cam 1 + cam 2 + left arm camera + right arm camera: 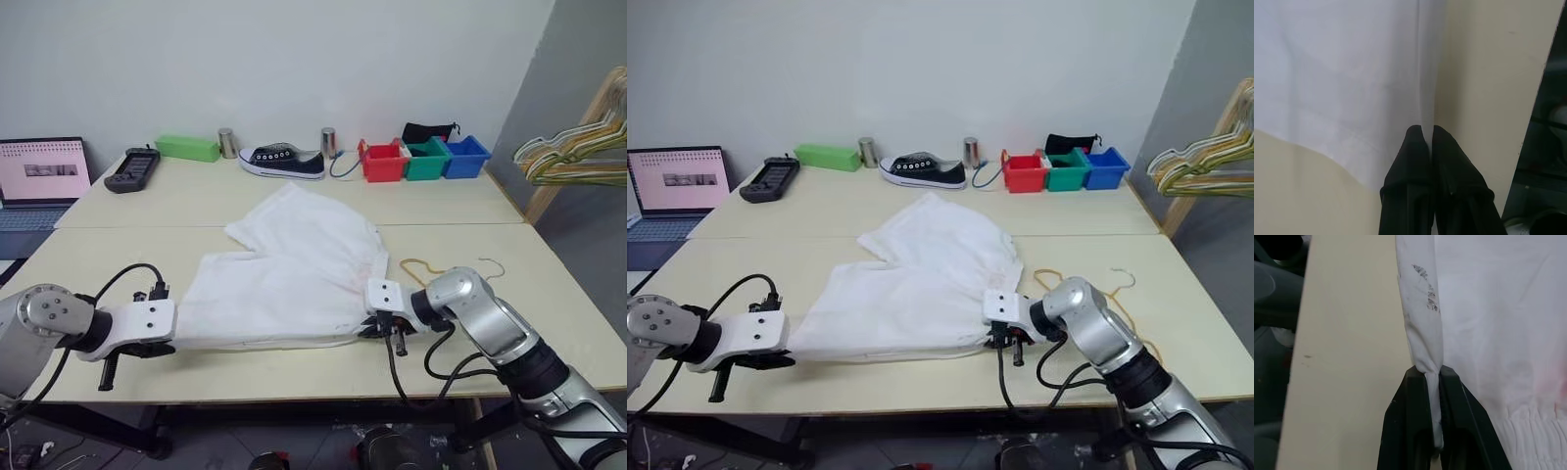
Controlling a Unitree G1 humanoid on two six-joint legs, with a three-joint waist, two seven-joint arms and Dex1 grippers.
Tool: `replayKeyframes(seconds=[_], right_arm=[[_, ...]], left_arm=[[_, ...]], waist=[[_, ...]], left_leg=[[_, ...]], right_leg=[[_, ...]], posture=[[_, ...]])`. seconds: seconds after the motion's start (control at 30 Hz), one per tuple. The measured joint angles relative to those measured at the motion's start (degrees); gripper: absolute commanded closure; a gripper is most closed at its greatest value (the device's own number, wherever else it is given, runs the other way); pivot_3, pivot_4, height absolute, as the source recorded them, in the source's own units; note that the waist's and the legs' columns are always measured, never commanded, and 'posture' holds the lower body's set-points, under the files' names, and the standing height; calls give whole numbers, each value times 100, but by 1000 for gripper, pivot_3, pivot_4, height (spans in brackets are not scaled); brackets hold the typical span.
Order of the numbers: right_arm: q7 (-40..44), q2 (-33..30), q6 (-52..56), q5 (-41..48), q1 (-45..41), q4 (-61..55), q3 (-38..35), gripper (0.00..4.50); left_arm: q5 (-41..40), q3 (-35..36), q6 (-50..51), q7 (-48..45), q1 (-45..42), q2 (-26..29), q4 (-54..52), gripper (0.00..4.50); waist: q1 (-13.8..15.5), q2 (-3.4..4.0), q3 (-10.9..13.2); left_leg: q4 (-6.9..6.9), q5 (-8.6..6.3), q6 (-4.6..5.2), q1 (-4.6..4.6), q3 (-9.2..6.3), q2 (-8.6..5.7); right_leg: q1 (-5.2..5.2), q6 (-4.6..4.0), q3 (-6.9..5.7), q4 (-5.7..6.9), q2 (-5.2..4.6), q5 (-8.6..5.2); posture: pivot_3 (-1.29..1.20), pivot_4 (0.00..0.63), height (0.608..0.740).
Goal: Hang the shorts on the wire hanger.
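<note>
The white shorts (294, 274) lie spread flat on the near table, one leg reaching toward the back. My left gripper (1427, 131) is shut on the thin near-left edge of the fabric, close to the table's front edge. My right gripper (1433, 374) is shut on a rolled fold of the shorts at their near-right corner, beside the gathered waistband (1528, 440). The golden-yellow wire hanger (1050, 279) lies flat on the table just right of the shorts, partly hidden behind my right arm. Its small hook (1124, 280) points to the right.
Along the back of the far table stand a green box (188, 147), two metal cans (227, 143), a dark shoe (284, 160) and red, green and blue bins (424, 159). A controller (132, 168) and laptop (39, 181) sit at the left. Bunched hangers (578, 147) hang at the right.
</note>
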Motion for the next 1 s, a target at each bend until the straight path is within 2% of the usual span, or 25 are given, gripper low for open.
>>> replayKeyframes(seconds=[0.4,0.43,0.6,0.7,0.77,1.0], right_arm=[[343,-329,1325,1013,10,-378,128,4500],[334,-329,1409,1063,6,-379,133,4210],[236,-328,1576,1226,-101,-368,208,3101],[217,-349,1596,1274,-185,-360,224,2266],[219,-401,1625,1357,-249,-370,224,1906],[245,-804,2038,1953,-513,-1018,-77,238]], left_arm=[[45,-170,-53,13,63,-60,-50,4461],[46,-170,-52,12,87,-60,-60,4486],[64,-170,-96,-11,114,-60,-62,3472],[39,-170,-123,-52,114,-60,-64,2755],[-10,-165,-112,-82,116,-59,-70,2416],[-731,230,354,-505,212,-49,-588,874]], waist=[[12,4,5],[12,6,7],[13,6,9],[12,9,12],[12,11,13],[18,18,27]], left_leg=[[-3,-3,-3,-2,1,2],[-3,-4,-3,-2,1,2],[-4,-7,-5,-3,1,2],[-4,-8,-5,-4,1,2],[-5,-8,-6,-4,1,3],[-11,-11,-10,-11,0,6]], right_leg=[[-6,2,-11,-32,-9,1],[-7,2,-11,-32,-9,1],[-8,2,-11,-37,-9,1],[-8,2,-10,-43,-9,1],[-7,2,-11,-48,-10,1],[-7,2,-15,-65,-15,1]], posture=[[-114,25,740],[-114,25,740],[-111,27,740],[-113,28,740],[-113,27,740],[-129,24,740]])
